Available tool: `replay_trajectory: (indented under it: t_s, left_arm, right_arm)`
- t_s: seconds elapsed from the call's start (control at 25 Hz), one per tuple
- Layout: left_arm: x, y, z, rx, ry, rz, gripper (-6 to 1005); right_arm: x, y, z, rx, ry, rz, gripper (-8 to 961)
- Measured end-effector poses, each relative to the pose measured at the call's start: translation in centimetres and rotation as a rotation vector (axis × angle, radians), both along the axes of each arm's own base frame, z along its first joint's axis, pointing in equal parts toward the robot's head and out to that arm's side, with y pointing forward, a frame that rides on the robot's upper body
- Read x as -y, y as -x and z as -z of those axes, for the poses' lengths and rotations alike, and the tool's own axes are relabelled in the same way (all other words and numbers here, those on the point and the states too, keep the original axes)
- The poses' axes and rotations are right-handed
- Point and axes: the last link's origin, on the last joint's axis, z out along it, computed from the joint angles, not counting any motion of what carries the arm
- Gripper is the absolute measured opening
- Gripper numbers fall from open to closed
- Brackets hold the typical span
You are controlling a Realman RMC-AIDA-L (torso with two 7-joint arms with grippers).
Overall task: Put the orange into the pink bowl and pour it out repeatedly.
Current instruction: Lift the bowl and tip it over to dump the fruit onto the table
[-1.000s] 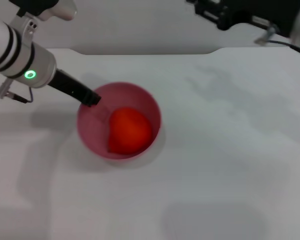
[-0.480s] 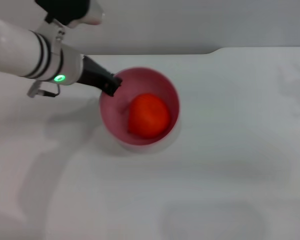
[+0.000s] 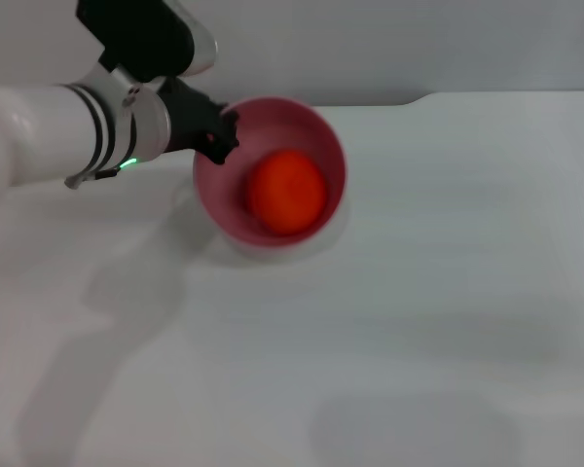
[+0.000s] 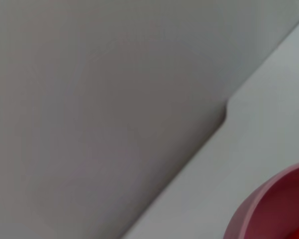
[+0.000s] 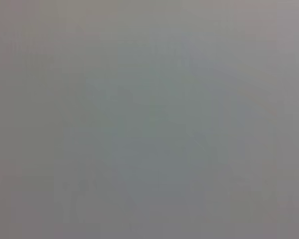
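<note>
Right gripper out of sight. Left gripper (image 3: 217, 139) clamped on the pink bowl's (image 3: 321, 161) left rim, fingertips partly hidden. Orange (image 3: 286, 191) inside bowl, just right of jaws.

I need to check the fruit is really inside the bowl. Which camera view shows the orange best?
The head view: the whole orange sits inside the pink bowl, which the left gripper holds at its rim. The left wrist view catches only a red sliver of it at the picture's corner beside the bowl's rim. The right wrist view shows none of it.

pink bowl (image 3: 273, 173) higher, more tilted
</note>
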Motion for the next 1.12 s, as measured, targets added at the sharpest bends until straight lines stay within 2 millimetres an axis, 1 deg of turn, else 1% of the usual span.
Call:
replay_trajectory:
  t_s: [0.04, 0.16, 0.2, 0.24, 0.28, 0.36, 0.4, 0.64, 0.88, 1.12]
  left_arm:
    - [0.2, -0.1, 0.0, 0.001, -0.016, 0.019, 40]
    - [1.5, -0.8, 0.2, -0.004, -0.1, 0.149, 40]
    - [1.5, -0.8, 0.2, -0.004, -0.1, 0.149, 40]
    - [2.2, -1.0, 0.4, -0.011, -0.126, 0.199, 40]
    - [3.5, -1.6, 0.9, -0.027, -0.166, 0.301, 40]
    - [4.0, -1.8, 1.2, -0.035, -0.174, 0.338, 40]
    - [4.6, -2.3, 1.7, -0.057, -0.184, 0.407, 40]
    - [6.0, -3.3, 3.5, -0.148, -0.191, 0.579, 40]
    - [6.4, -3.6, 3.9, -0.194, -0.282, 0.709, 40]
    - [7.3, -3.9, 4.3, -0.179, -0.387, 0.802, 40]
  right_arm:
    - [0.0, -0.1, 0.0, -0.004, -0.001, 0.002, 468]
    - [-0.2, -0.1, -0.1, -0.016, -0.002, 0.007, 468]
    - [-0.3, -0.1, -0.1, -0.019, -0.001, 0.006, 468]
    - [-0.4, 0.0, 0.0, -0.021, 0.0, 0.004, 467]
    - [-0.5, 0.0, 0.0, -0.024, 0.002, 0.002, 467]
    - [-0.7, 0.2, 0.1, -0.027, 0.005, -0.002, 467]
    - [-0.8, 0.3, 0.1, -0.027, 0.007, -0.006, 467]
    - [-1.5, 1.1, 0.4, -0.025, 0.022, -0.026, 467]
    - [-1.7, 1.2, 0.8, -0.025, 0.034, -0.028, 467]
    - [-1.6, 1.2, 0.8, -0.034, 0.037, -0.029, 468]
